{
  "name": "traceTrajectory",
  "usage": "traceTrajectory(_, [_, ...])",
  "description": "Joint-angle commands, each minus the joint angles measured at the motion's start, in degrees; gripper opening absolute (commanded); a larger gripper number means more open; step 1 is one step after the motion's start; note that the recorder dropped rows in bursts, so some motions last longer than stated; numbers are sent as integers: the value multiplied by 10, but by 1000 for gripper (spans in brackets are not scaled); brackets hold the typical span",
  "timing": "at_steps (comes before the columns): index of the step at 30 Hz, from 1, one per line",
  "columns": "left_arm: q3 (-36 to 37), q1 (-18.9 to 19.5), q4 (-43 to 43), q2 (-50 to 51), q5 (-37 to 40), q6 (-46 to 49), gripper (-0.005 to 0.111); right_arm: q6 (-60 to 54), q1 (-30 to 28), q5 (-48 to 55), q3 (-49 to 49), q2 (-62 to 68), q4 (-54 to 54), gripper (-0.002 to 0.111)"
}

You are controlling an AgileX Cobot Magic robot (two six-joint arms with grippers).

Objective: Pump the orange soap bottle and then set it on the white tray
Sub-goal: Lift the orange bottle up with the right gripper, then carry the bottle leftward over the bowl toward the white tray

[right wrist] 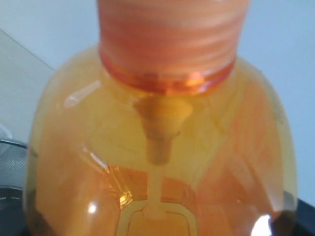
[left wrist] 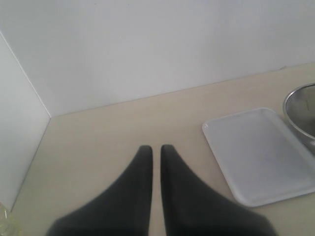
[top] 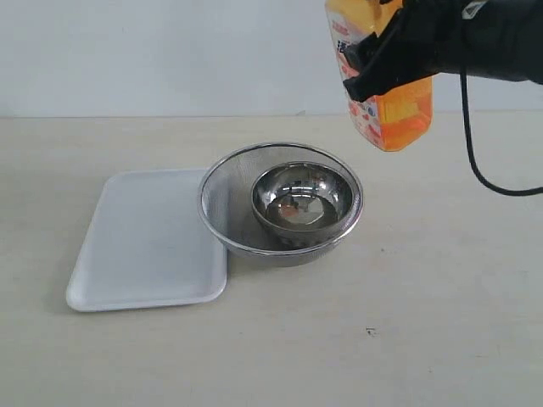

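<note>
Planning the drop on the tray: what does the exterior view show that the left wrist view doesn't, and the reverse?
Only the exterior view: the bottle, held in the air by the right gripper, and a steel bowl sitting inside the strainer.
Only the left wrist view: the left gripper, shut and empty.
Both: the tray and the strainer next to it, though the left wrist view catches only part of the strainer's rim.
</note>
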Motion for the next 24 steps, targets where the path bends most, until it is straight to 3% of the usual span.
traceTrajectory(1, [3,2,-4,-4,2,-5,5,-2,0,-26,-30,-17,-10,0])
traceTrajectory(6, [3,2,-4,-4,2,-5,5,-3,16,-21,-35,-17,-13,0])
traceTrajectory(18, [3,2,-4,-4,3,-5,5,-2,143,-44,-42,-17,-25,0])
traceTrajectory(24, [3,2,-4,-4,3,-5,5,4,166,-8,-80,-15,-23,0])
